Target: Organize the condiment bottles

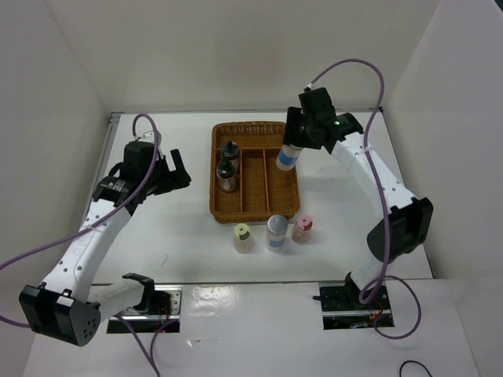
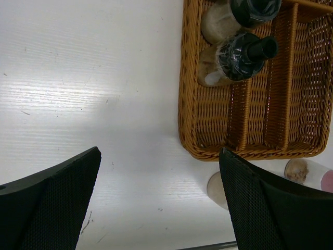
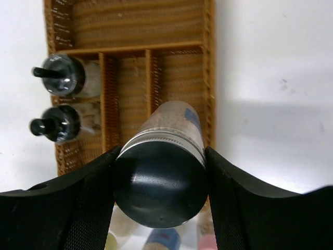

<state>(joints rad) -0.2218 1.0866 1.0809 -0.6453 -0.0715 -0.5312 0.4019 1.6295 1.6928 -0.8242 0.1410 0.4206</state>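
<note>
The right gripper [image 1: 302,132] gripped a blue-labelled bottle [image 1: 288,158] over the right compartment of the wicker tray [image 1: 253,216]. Lowering it upright, clear of the divider [image 1: 266,184], seemed best. The left gripper [image 1: 174,171] stood open, left of the tray.

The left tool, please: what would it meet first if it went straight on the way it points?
Probably the bare table beside the wicker tray; nothing shows ahead of the left tool, though depth is unclear.

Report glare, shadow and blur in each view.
Top external: even light, sharp, faint shadows on the table. Left wrist: glare streak on the table left of the wicker tray. Right wrist: blue-labelled bottle looms large, its near end soft; grey shadow right of the tray.
</note>
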